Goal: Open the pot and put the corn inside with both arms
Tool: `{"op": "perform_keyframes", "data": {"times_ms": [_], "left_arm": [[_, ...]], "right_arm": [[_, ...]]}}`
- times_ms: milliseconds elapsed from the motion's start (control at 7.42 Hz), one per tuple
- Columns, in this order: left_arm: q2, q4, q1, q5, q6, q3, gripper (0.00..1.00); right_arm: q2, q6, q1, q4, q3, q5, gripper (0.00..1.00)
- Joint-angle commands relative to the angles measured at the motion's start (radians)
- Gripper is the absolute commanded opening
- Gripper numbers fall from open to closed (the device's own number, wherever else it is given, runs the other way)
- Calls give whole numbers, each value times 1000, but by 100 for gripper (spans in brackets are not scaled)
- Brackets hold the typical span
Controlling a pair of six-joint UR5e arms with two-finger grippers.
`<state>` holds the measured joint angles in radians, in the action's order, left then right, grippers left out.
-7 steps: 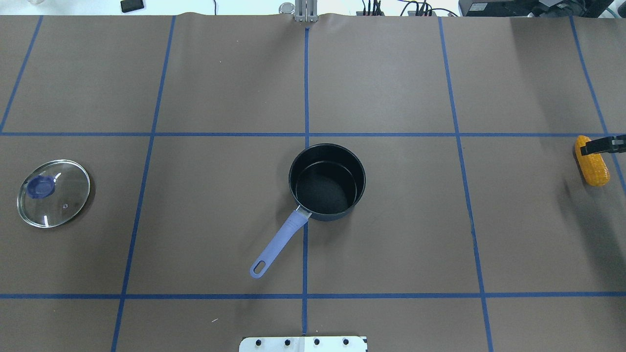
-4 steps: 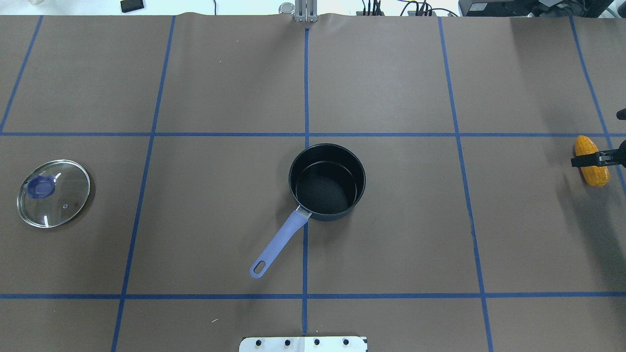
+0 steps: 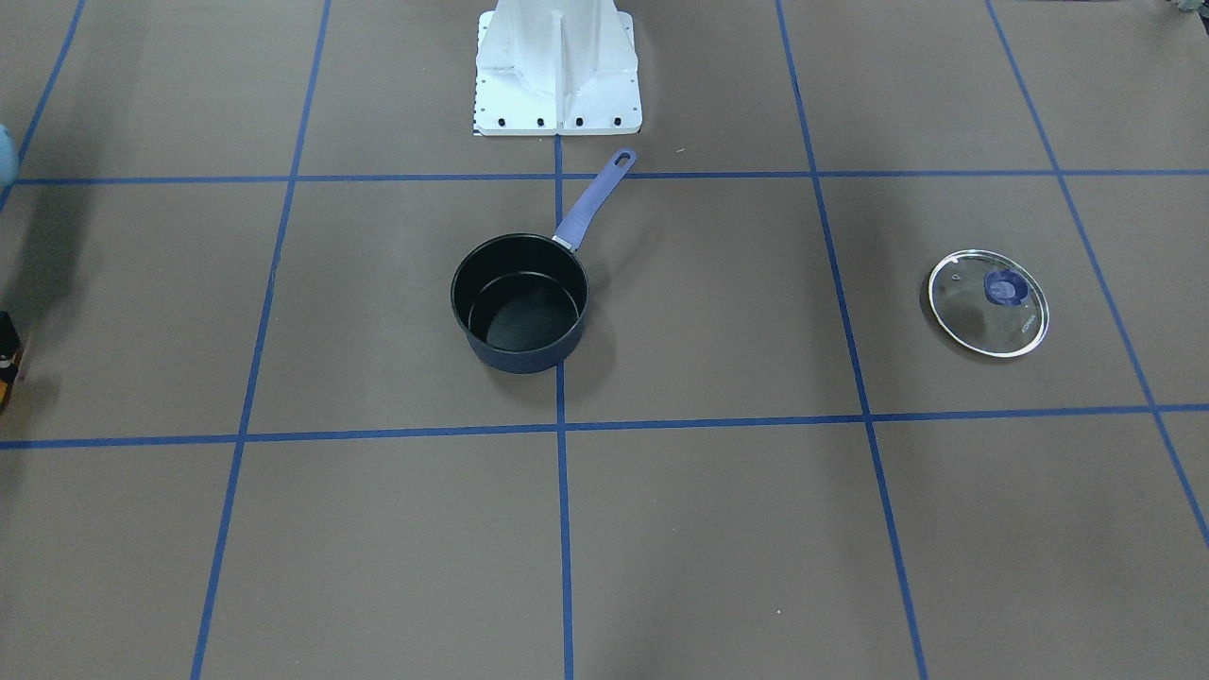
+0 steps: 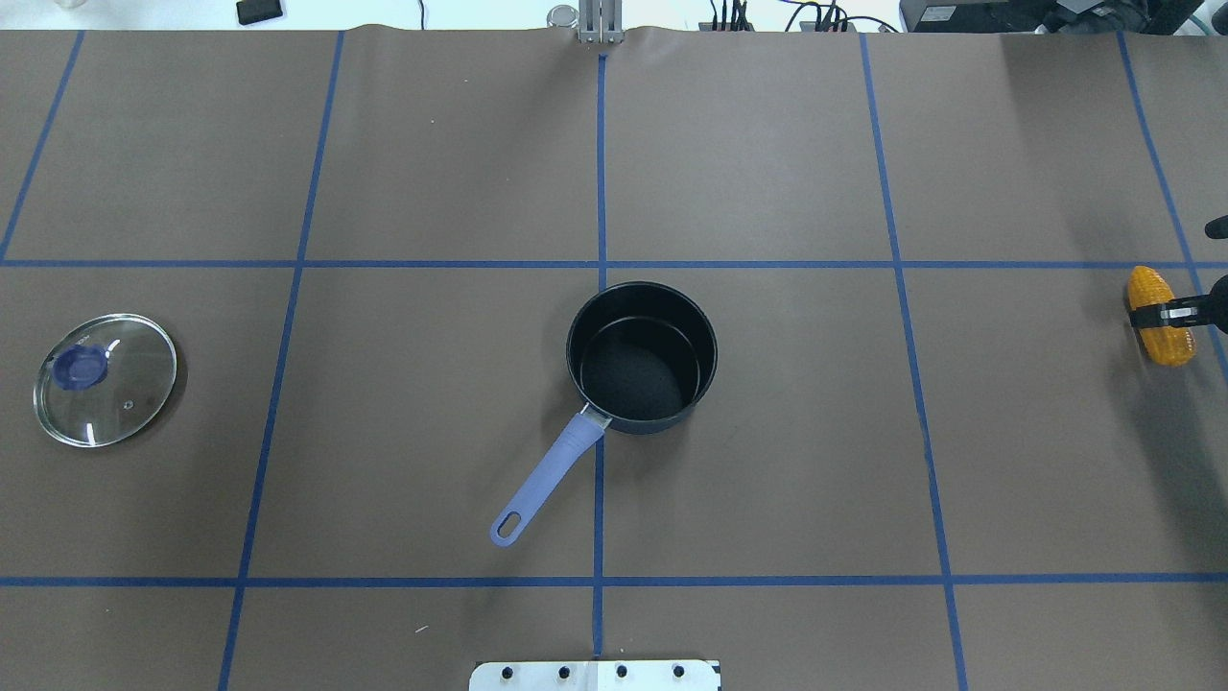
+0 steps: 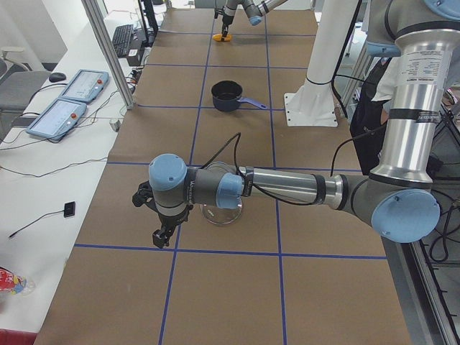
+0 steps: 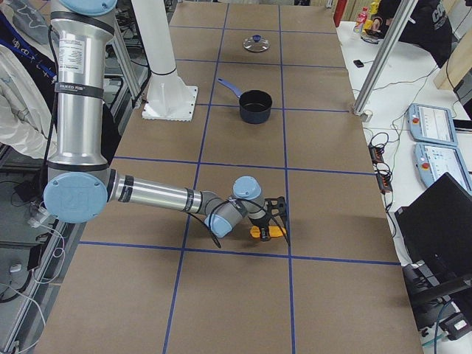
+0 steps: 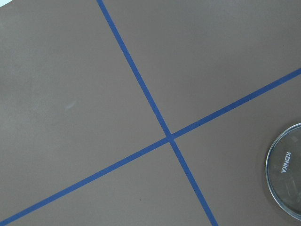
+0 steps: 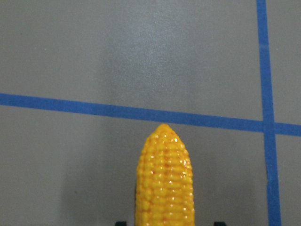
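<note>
Since the earliest overhead frame, the right gripper [image 4: 1167, 313] has come down from above to around the corn's middle. We see its jaws straddling the cob with a sliver of gap on each side, so they seem parted and not pinching. From the uncovered pot [image 4: 638, 369], the corn lies on the table [image 4: 432, 173] at three o'clock, well apart; the glass lid [image 4: 106, 379] lies at nine o'clock. Near that lid hangs the left gripper [image 5: 162, 233]; its jaws stand open.
</note>
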<state>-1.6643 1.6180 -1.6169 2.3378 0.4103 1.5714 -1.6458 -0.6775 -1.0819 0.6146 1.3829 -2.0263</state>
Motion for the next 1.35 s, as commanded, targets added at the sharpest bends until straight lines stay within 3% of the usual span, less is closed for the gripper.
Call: {"op": "perform_keyframes", "data": {"times_ms": [0,270,404,674,809,1078,1213], "left_arm": [[0,-1,0,0,-5,-5,98],[-3,-1,2,0,-25,-8,98],[0,-3,2,0,-139,1,98],[32,7,2,15,-224,15,98],[34,8,2,76,-293,13,98],[34,8,2,80,-307,15,98],[34,8,2,80,-304,13,98]], "right_arm": [[46,-5,-7,86,69,-92,0],[147,-48,-9,277,193,-94,0],[219,-135,3,392,259,-97,0],[335,-337,112,631,431,-65,0],[410,-449,207,746,500,11,0],[628,-661,385,987,528,157,0],[676,-710,463,1005,516,226,0]]}}
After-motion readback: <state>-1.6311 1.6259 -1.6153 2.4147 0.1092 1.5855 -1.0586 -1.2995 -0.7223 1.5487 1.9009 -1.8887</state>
